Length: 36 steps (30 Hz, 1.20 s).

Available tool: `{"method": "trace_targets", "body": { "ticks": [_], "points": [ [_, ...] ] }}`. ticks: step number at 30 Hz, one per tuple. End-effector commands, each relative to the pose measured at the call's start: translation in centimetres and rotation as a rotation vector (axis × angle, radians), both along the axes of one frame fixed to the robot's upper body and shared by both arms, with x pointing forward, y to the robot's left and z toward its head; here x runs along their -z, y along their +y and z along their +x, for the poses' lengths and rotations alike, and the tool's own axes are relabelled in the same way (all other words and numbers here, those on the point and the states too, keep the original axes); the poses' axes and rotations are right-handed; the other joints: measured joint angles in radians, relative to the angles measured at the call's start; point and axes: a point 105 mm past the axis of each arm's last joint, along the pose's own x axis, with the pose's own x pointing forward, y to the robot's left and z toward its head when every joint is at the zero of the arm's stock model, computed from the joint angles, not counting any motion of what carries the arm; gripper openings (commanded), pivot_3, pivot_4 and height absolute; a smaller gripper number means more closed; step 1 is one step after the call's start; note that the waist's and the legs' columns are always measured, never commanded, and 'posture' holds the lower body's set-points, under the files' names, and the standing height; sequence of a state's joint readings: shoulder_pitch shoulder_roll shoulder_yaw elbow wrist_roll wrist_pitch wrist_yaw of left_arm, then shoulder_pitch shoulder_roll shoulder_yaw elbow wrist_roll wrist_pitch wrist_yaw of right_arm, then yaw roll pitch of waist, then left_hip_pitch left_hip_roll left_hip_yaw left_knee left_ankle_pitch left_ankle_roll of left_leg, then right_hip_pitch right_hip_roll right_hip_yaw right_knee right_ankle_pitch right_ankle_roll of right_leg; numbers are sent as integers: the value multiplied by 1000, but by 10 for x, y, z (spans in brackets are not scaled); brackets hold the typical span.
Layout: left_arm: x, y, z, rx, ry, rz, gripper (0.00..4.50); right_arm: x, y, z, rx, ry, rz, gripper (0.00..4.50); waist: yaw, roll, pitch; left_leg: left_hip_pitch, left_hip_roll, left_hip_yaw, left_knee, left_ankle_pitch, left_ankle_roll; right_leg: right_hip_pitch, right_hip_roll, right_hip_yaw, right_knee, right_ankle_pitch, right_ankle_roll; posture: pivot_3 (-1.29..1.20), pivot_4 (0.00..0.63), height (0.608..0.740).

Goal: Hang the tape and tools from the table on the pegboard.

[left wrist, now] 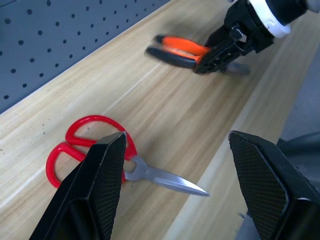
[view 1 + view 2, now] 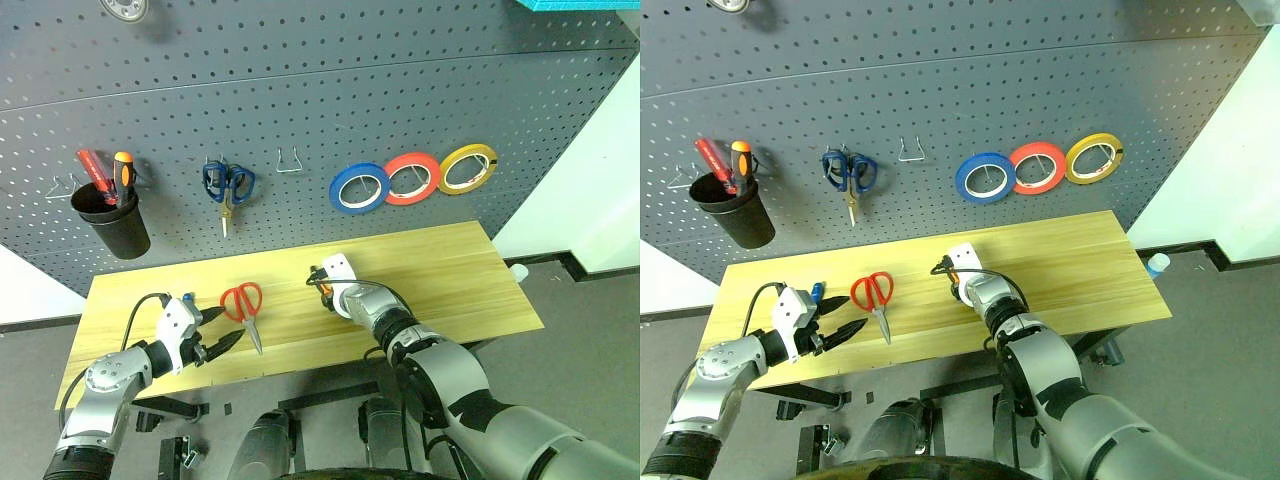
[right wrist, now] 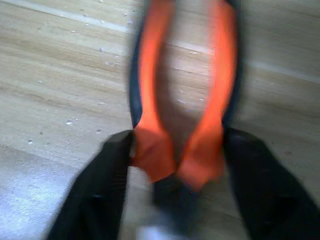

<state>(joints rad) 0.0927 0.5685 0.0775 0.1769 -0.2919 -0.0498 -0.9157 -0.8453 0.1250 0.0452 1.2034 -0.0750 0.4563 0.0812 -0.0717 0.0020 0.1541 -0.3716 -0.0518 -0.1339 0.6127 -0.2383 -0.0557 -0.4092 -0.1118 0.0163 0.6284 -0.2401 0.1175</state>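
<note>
Two grippers are in my head views. My right gripper [image 2: 322, 283] sits at mid-frame over the table [image 2: 450, 270], and in its wrist view its black fingers [image 3: 107, 180] are on both sides of the orange-and-black pliers [image 3: 185, 100] near where the handles meet, still closing on them. The left wrist view shows the same scene from the side, with the handles sticking out past the fingers just above the wood. I cannot tell whether the pliers are off the surface.

My left gripper [image 2: 222, 331] is at lower left, fingers spread wide with nothing between them. The red scissors [image 2: 244, 305] lie flat on the table just beyond its tips, handles toward the pegboard [image 2: 300, 90], blades pointing at the near edge. A small blue-handled tool [image 2: 817, 292], probably the screwdriver, peeks out right beside the left gripper.

On the pegboard, the blue tape [image 2: 359, 188] hangs at centre-right, with a red roll [image 2: 410, 178] and a yellow roll [image 2: 467, 168] overlapping to its right. Blue scissors [image 2: 227, 187] hang left of centre, and a black cup [image 2: 112, 220] at far left holds two larger screwdrivers [image 2: 110, 178].
</note>
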Motion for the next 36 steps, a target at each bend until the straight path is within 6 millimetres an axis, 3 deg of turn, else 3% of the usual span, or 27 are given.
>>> {"method": "trace_targets", "body": {
  "ticks": [1, 5, 8, 11, 15, 18, 21, 24, 28, 32, 36],
  "points": [
    [-14, 6, 5, -13, -53, 2, 3442, 7, 2, -7, 1, 39, 4, 2095, 0, 0, 0, 0, 0, 0, 0, 0, 0, 0, 0, 0, 0, 0, 0, 8, 169, 740],
    [-18, 7, 6, -29, -81, -4, 3442, -4, 10, -1, -90, -27, 11, 2095, 1, 0, 0, 0, 0, 0, 0, 0, 0, 0, 0, 0, 0, 0, 0, 12, 162, 740],
    [-29, 13, 7, -73, -159, -25, 3442, -29, 24, 4, -327, -266, -12, 2095, 2, 0, 1, -1, 0, 0, 0, 0, 0, -1, 0, 0, 0, -1, 1, 17, 149, 740],
    [-50, 20, 10, -154, -317, -85, 3442, -75, 40, -13, -605, -643, -19, 2095, 7, 0, 1, -5, -1, 0, -1, 0, 0, -4, -2, 0, 0, -1, 6, 16, 139, 740],
    [-63, 20, 13, -232, -432, -155, 3442, -134, 55, -46, -851, -941, 114, 2095, 5, -2, 1, -7, -3, 1, -1, 0, -1, -6, -5, 0, -1, -1, 8, 21, 100, 740],
    [-70, 20, 16, -283, -501, -192, 3442, -182, 61, -57, -947, -1128, 167, 2095, 10, -5, 0, -4, -2, 2, 0, 0, -1, -3, -4, 0, -1, -1, 8, 21, 80, 740],
    [-76, 22, 23, -344, -571, -209, 3442, -227, 67, -51, -940, -1270, 216, 2095, 29, -7, -2, -2, -2, 1, 0, 0, -1, -1, -3, -1, -1, -1, 7, 26, 64, 740],
    [-83, 26, 33, -402, -648, -198, 3442, -262, 72, -33, -871, -1336, 267, 2095, 42, -10, -4, -2, -2, 1, 1, 2, -4, 0, -3, -2, -1, 1, 5, 27, 60, 740],
    [-92, 26, 44, -441, -728, -186, 3442, -294, 74, -5, -757, -1404, 294, 2095, 59, -14, -6, -2, -2, 1, 1, 2, -5, 0, -2, -2, -1, 4, 0, 36, 57, 740],
    [-95, 17, 45, -426, -751, -204, 3442, -311, 71, 18, -667, -1431, 313, 2095, 60, -14, -6, -3, -2, 1, -1, 2, -5, -1, -2, -2, -3, 4, 0, 46, 68, 740],
    [-92, 8, 36, -405, -731, -223, 3442, -312, 62, 32, -608, -1423, 335, 2095, 56, -14, -6, -4, -2, 1, -4, 2, -5, -1, -2, -1, -6, 4, 0, 57, 85, 740]
  ]
}}
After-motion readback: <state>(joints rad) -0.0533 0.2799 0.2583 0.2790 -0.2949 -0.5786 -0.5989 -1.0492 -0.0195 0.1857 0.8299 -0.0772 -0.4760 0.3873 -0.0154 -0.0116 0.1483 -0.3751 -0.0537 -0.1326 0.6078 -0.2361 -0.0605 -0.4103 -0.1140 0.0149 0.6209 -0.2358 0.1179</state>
